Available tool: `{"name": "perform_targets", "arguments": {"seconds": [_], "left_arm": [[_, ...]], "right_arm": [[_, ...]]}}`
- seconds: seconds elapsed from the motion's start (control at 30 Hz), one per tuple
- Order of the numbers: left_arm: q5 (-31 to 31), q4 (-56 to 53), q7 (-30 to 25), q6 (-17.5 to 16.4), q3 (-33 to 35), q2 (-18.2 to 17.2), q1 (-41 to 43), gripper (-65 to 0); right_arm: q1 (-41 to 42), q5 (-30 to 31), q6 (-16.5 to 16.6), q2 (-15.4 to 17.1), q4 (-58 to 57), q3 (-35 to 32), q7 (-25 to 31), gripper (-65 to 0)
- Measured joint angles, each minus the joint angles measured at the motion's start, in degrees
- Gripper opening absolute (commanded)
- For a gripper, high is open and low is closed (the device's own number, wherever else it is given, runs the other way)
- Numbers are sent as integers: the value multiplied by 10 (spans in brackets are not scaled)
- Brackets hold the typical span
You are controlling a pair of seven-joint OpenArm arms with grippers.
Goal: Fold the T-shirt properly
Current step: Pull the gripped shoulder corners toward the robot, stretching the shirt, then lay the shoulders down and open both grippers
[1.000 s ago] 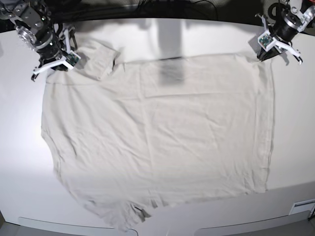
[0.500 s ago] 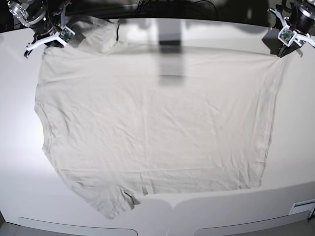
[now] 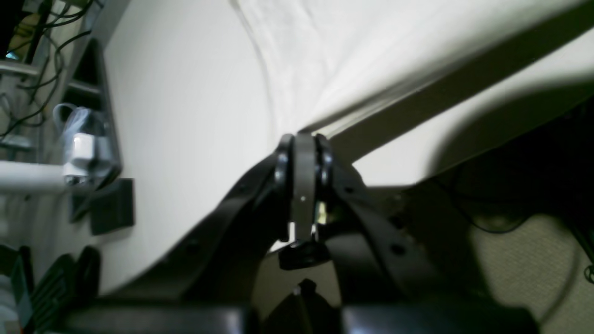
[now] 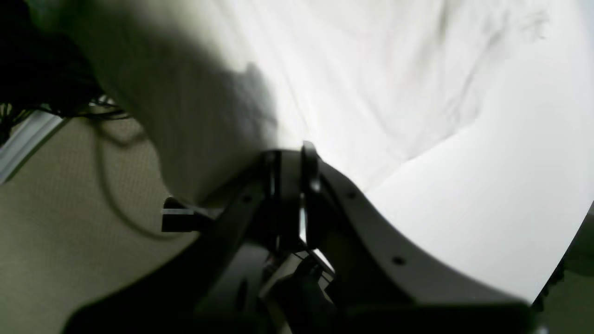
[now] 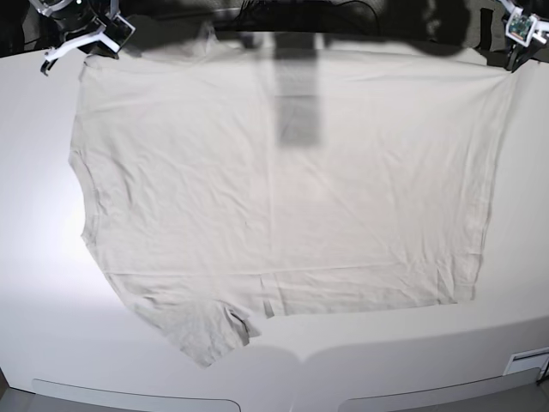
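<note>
The pale beige T-shirt (image 5: 283, 197) lies spread across the white table (image 5: 34, 283), its far edge pulled taut between my two grippers. A sleeve lies bunched at the near left. My right gripper (image 5: 84, 45) is at the far left corner of the base view, shut on the shirt's edge. The right wrist view shows its jaws (image 4: 292, 155) pinching the fabric (image 4: 371, 83). My left gripper (image 5: 515, 50) is at the far right corner. The left wrist view shows it (image 3: 304, 141) shut on the shirt's corner (image 3: 352, 60).
The table's far edge runs just behind both grippers, with dark cables and floor beyond it (image 3: 510, 260). A grey shadow (image 5: 296, 103) falls across the shirt's upper middle. A small label (image 5: 527, 360) sits on the table's near right edge.
Both grippers have moved toward the table's far edge, still holding the shirt. The shirt has slid back with them and its far edge is now stretched straighter.
</note>
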Motion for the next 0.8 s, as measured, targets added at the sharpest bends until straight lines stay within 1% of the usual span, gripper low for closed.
{"name": "perform_targets", "arguments": {"seconds": [0.27,0.43,0.53,0.6,0.67,0.8], "left_arm": [[0,11,-4,-2,-12,2,39,-650],[0,11,-6,-1,-32,3,43,-650],[0,11,-50,-1,-35,3,38,-650],[2,11,-53,-1,-35,3,18,-650],[0,11,-52,-12,-35,3,-7,-650],[2,11,-40,-67,-34,3,-63,-650]], "right_arm": [[-13,0,2,0,47,2,-31,-650],[-13,-2,4,0,76,2,-51,-650],[-12,-8,4,0,78,9,-35,-650],[-8,-8,4,0,78,19,-34,-650],[-5,-8,4,1,77,31,-34,-650],[35,35,5,0,69,35,-35,-650]]}}
